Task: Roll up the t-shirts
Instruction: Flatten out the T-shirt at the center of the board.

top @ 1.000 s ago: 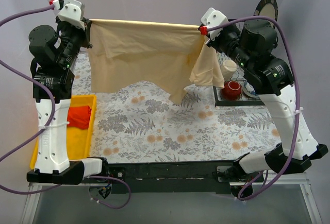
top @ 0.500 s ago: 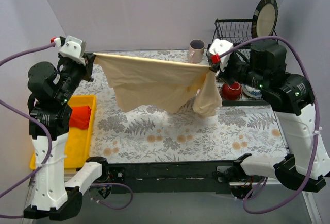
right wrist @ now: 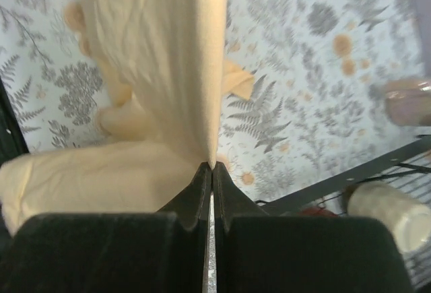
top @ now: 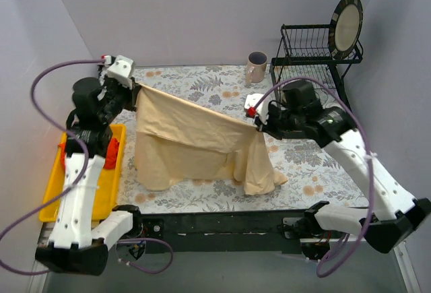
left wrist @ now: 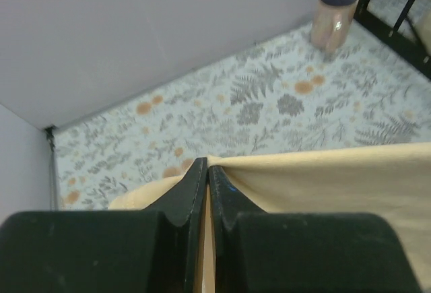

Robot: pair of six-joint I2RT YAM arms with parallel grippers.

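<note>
No roll is made yet: the left pincer (top: 137,86) and right pincer (top: 256,122), each clamped on the t-shirt (top: 192,135), hold it stretched, draping onto the tabletop (top: 316,165).

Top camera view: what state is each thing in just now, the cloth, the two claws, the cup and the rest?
Pale beige t-shirt: top edge stretched taut between both grippers, lower part draped on the table.
Left gripper: shut on the t-shirt.
Right gripper: shut on the t-shirt.
Pinkish ceramic mug: upright.
Dark-rimmed round plate: standing on edge in the black wire rack.
Red cloth: crumpled in the yellow tray.
</note>
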